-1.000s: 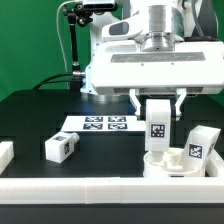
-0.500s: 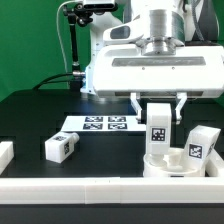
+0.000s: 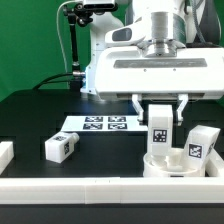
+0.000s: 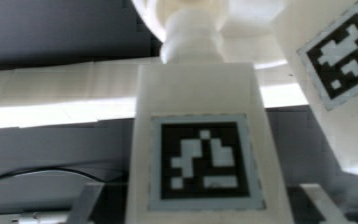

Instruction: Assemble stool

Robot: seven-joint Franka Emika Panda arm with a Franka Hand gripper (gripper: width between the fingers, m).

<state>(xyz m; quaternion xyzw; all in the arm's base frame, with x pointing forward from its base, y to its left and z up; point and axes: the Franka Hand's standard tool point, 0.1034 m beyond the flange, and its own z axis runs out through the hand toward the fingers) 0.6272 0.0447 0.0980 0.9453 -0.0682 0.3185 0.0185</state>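
We see the gripper point(image 3: 158, 108) clamped on an upright leg point(image 3: 158, 128) over the seat point(image 3: 165, 168). We cannot tell whether leg and seat touch.

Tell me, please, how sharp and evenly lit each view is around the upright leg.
Exterior view: even light, no glare, the tag on the leg crisp, but the white seat blends into the white rail in front. Wrist view: the leg fills the middle of the frame, soft-focused, tag edges fuzzy; a second tag is cropped.
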